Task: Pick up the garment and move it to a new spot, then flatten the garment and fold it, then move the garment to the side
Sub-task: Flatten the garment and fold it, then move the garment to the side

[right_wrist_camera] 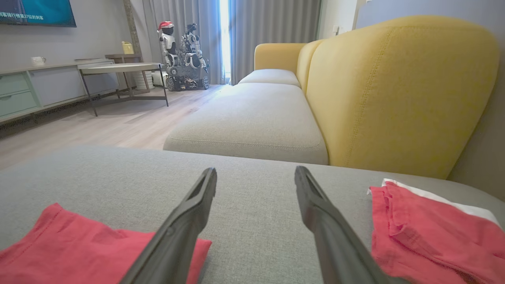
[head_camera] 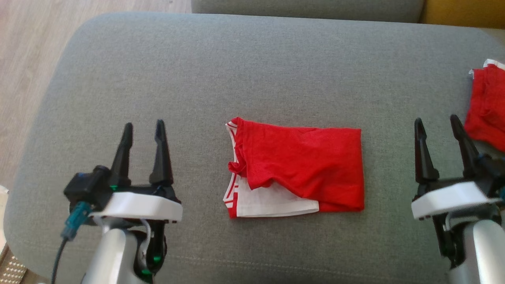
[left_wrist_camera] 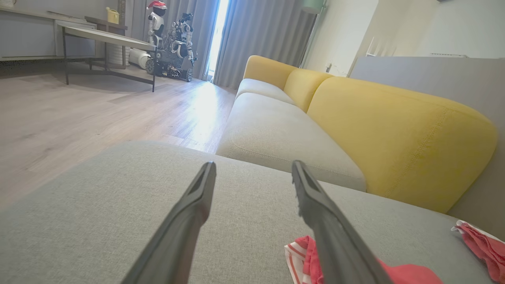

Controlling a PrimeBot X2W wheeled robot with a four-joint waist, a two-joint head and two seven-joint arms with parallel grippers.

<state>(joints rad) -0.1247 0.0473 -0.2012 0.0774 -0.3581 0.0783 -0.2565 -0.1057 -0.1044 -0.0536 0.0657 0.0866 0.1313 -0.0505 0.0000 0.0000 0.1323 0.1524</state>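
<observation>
left pincer [head_camera: 144, 123] wide, empty | right pincer [head_camera: 435, 118] wide, empty | folded red garment [head_camera: 300, 165] between them on grey cushion [head_camera: 252, 59]

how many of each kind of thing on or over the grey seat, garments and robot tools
red garments with white trim: 2 (folded garment in the middle, second garment at the right edge)
tools: 2 (left tool and right tool, both open and holding nothing)
total: 4
</observation>
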